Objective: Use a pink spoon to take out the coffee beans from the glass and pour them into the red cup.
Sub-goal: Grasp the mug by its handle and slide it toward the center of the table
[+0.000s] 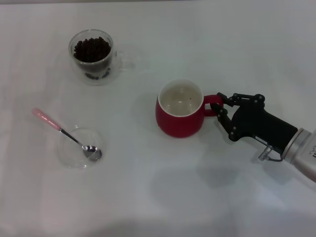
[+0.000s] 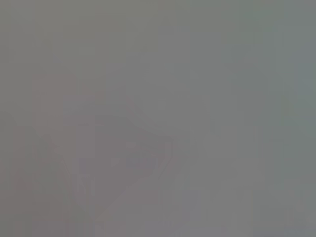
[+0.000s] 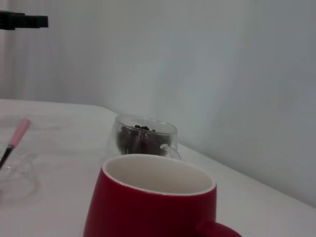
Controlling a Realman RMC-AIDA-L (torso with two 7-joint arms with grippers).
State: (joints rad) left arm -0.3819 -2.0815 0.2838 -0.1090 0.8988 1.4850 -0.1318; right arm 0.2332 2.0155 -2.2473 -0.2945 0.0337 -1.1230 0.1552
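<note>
Right pincer [image 1: 220, 104] closed on the red cup [image 1: 178, 116] handle.
Pink spoon [image 1: 64, 133] lies well to its left, handle pointing far-left; left pincer only partly visible.

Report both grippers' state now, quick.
Left gripper: open, only partly in view.
Right gripper: fingers closed on the handle of the red cup, which stands on the table.

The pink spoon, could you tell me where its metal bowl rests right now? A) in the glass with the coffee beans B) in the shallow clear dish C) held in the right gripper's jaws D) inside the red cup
B: in the head view the pink spoon lies with its bowl in the shallow clear dish and its handle sticking out over the rim, apart from the red cup and the glass.
</note>
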